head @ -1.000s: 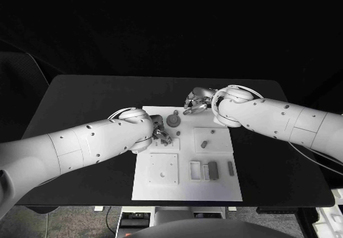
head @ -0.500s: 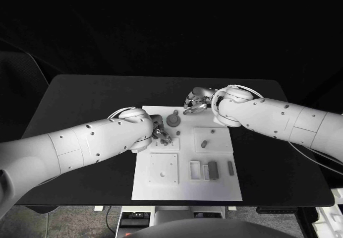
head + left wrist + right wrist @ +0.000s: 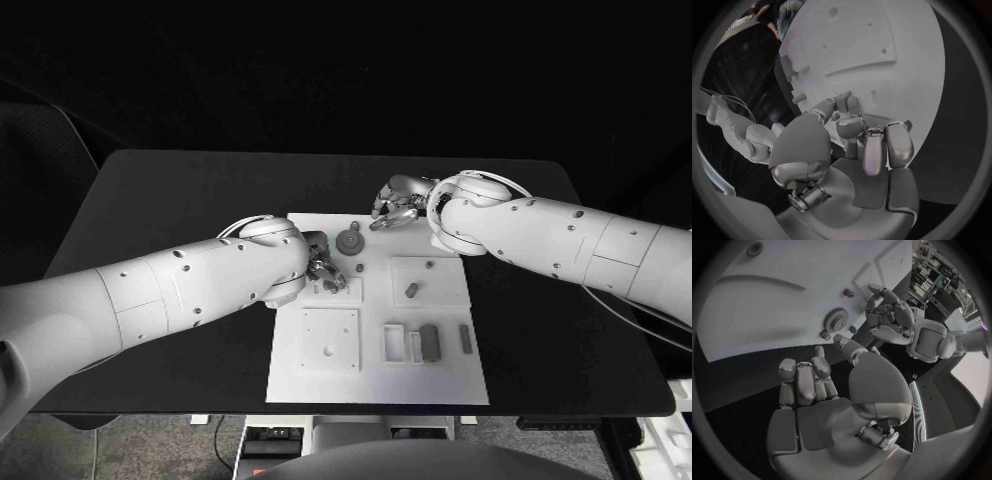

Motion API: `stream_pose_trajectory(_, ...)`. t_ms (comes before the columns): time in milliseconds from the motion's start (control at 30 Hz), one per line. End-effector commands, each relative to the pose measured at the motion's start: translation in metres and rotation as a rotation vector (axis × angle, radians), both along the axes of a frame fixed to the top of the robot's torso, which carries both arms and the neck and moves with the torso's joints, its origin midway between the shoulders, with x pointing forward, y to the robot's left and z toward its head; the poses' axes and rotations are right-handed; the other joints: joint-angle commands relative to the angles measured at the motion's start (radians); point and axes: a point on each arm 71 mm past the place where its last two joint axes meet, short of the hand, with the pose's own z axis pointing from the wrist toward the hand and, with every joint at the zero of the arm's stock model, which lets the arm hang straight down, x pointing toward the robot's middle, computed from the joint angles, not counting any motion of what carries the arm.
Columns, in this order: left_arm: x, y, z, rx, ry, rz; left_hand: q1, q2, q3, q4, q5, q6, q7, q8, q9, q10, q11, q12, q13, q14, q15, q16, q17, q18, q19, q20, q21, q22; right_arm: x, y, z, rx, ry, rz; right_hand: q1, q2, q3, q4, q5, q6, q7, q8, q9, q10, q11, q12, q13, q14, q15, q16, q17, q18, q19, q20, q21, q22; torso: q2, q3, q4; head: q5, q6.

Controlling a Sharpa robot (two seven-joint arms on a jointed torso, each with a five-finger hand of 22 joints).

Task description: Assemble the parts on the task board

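The white task board (image 3: pixel 329 377) lies mid-table. A grey gear (image 3: pixel 351 241) sits near its far edge, also in the right wrist view (image 3: pixel 836 320). My left hand (image 3: pixel 325 268) is low over the board beside a small raised block (image 3: pixel 343 291), fingers curled down (image 3: pixel 856 131); whether they hold a part is hidden. My right hand (image 3: pixel 392 207) hovers at the board's far edge just beyond the gear, fingers loosely curved and part open with nothing seen in them. A small grey part (image 3: pixel 411 290) lies on the right square plate.
Nearer the front of the board lie a square plate with a hole (image 3: pixel 330 340), a white frame (image 3: pixel 394 343) and two grey bars (image 3: pixel 430 343). Black table (image 3: pixel 173 200) surrounds the board. The left hand (image 3: pixel 895 322) shows beyond the gear in the right wrist view.
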Motion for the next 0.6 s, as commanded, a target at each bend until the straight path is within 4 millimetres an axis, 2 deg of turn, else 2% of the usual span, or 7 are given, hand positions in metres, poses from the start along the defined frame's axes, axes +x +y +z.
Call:
stream_pose_trajectory(33,-0.0015,0.0024,-0.0042,0.03,0.022,-0.006,0.079,0.07,0.049,-0.045,0.005,0.128,-0.027,0.007,0.0,0.075,-0.032,0.006,-0.001,0.128,-0.005,0.002,0.001,0.076,0.003,-0.002,0.124,0.0,-0.0004,0.0003,-0.0008,-0.01,0.006,0.009,-0.011,0.001,0.006,0.002,0.003,0.003,0.013,-0.001,-0.001,0.005,-0.004,0.006,-0.001,-0.002,-0.007,0.004,0.0,0.017,-0.004,-0.002,0.007,-0.001,0.0,-0.0001,-0.0003,0.001,0.001)
stream_pose_trajectory(600,-0.0015,0.0023,-0.0042,0.028,0.022,-0.006,0.077,0.067,0.048,-0.045,0.008,0.128,-0.027,0.007,0.0,0.075,-0.032,0.006,-0.001,0.127,-0.005,0.002,0.001,0.076,0.003,-0.002,0.125,0.0,-0.0004,0.0007,-0.0008,-0.01,0.005,0.01,-0.011,0.001,0.006,0.002,0.003,0.003,0.013,-0.001,-0.001,0.005,-0.004,0.007,-0.001,-0.003,-0.007,0.004,-0.002,0.017,-0.004,-0.002,0.007,-0.001,0.0,-0.0002,-0.0004,0.0,0.001)
